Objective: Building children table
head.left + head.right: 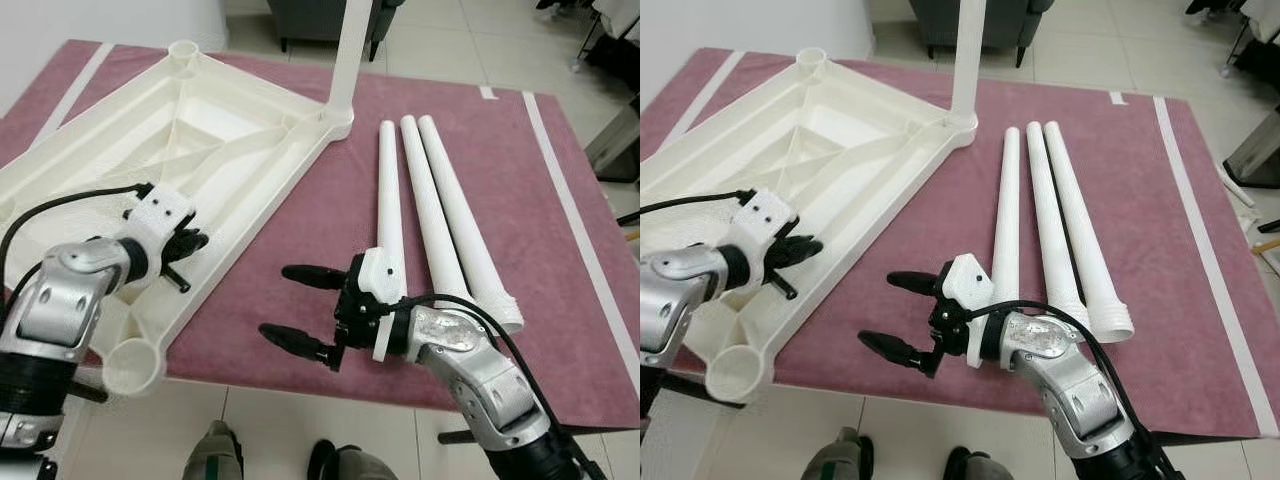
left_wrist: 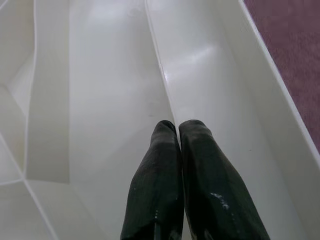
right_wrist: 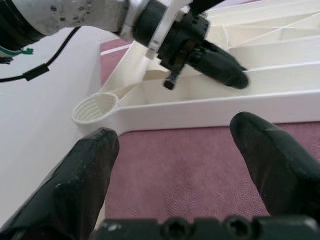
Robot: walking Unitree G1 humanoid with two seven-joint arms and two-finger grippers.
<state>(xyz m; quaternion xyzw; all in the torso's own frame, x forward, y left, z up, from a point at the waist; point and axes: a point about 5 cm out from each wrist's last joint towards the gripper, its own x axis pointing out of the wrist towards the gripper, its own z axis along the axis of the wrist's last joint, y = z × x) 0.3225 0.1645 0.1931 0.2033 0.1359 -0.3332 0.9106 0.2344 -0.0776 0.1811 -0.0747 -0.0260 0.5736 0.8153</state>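
Note:
A white plastic table top (image 1: 230,130) lies upside down on the mauve surface (image 1: 330,220), left of centre. One white leg (image 1: 345,60) stands upright in its far right corner socket. Three loose white legs (image 1: 430,200) lie side by side to the right. My left gripper (image 1: 198,241) is shut with nothing in it, over the table top's near right rim; its fingers (image 2: 200,170) press together above the ribbed underside (image 2: 100,100). My right gripper (image 1: 274,302) hovers open just above the mauve surface beside the near ends of the legs, pointing at the table top (image 3: 200,110).
An empty corner socket (image 1: 135,365) of the table top overhangs the near edge of the surface; another socket (image 1: 184,48) is at the far corner. White stripes (image 1: 580,220) cross the mauve cover. Tiled floor (image 1: 270,430) lies below, and a dark chair (image 1: 320,20) stands behind.

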